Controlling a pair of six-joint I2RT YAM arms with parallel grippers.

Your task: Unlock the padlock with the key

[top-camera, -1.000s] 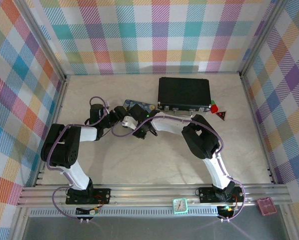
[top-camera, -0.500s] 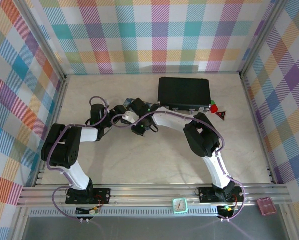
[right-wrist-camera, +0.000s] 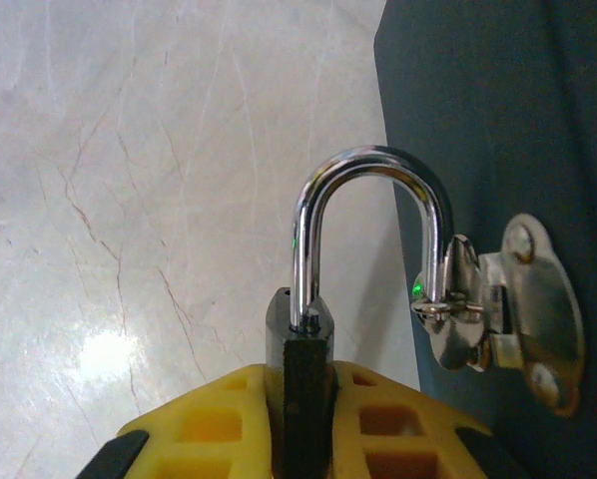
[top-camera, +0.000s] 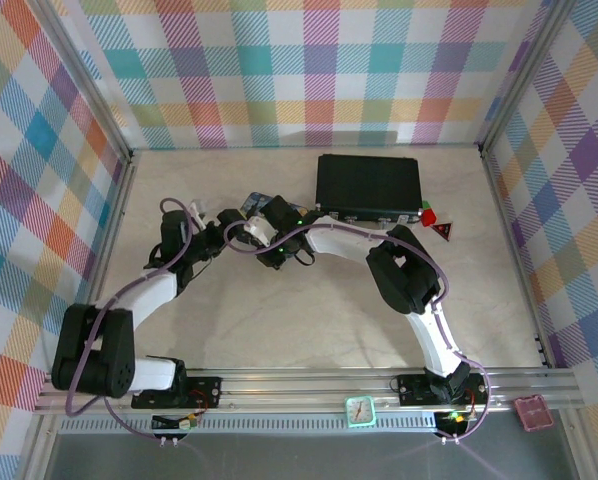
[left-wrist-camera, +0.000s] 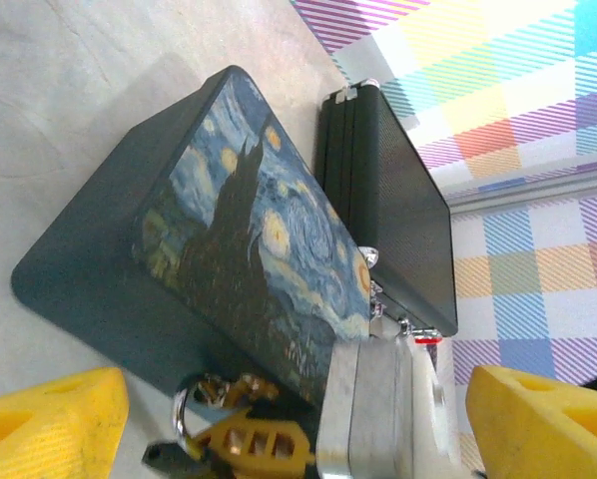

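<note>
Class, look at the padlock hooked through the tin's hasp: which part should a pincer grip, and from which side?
Grip the padlock's dark body across its flat faces, approaching from the end opposite the shackle. The shackle is thin, round and threaded through the hasp; the right pincer grips the body this way.

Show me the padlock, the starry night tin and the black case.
padlock [right-wrist-camera: 300, 239]: right wrist view, left leg of its shackle.
starry night tin [left-wrist-camera: 249, 230]: left wrist view, middle of painted lid.
black case [top-camera: 369, 184]: top external view, centre of lid.
</note>
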